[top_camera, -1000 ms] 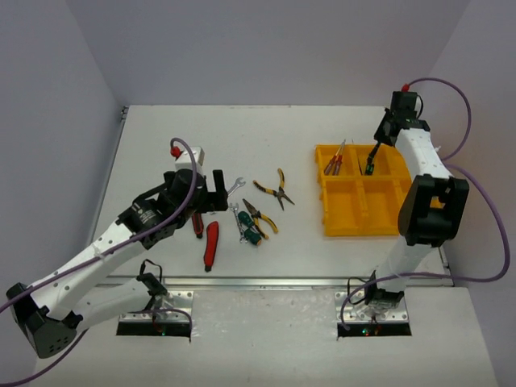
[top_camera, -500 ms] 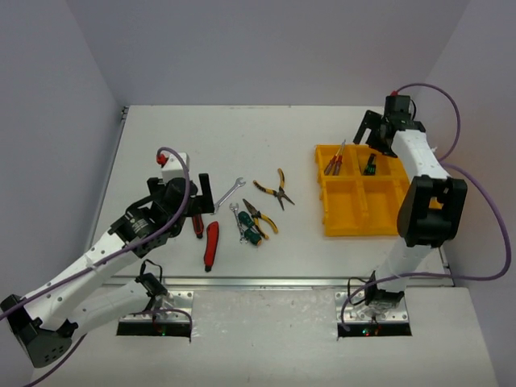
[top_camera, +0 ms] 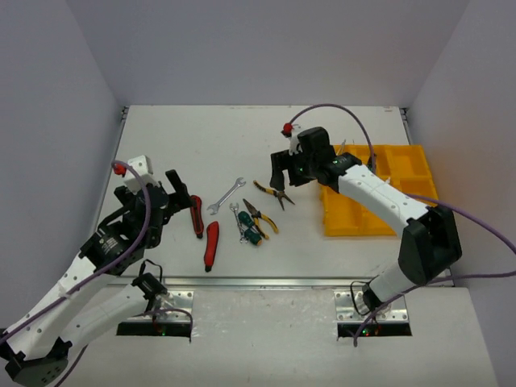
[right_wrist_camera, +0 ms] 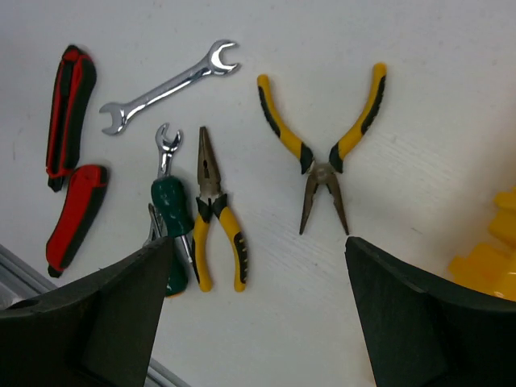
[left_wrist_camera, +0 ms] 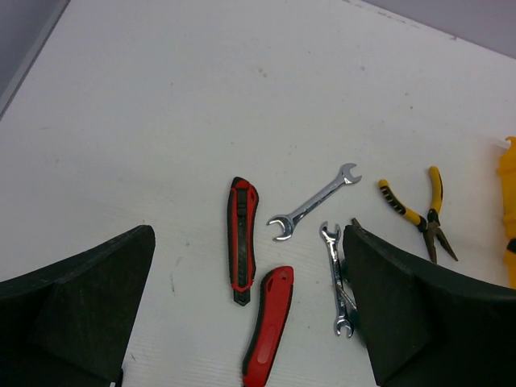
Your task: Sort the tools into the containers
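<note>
Several tools lie loose on the white table: a silver wrench, open yellow-black pliers, closed pliers, two green-handled screwdrivers over a small wrench, and two red-black utility knives. My right gripper hangs open and empty just above the open pliers, left of the yellow tray. My left gripper is open and empty, just left of the knives. My right arm hides much of the tray.
The tray's yellow edge shows at the right in both wrist views. A metal rail runs along the table's near edge. Grey walls close the table in at the back and on both sides.
My right gripper opened over the tray, left a green screwdriver there, and swung left to above the open pliers. My left arm drew back to the left, away from the tools.
</note>
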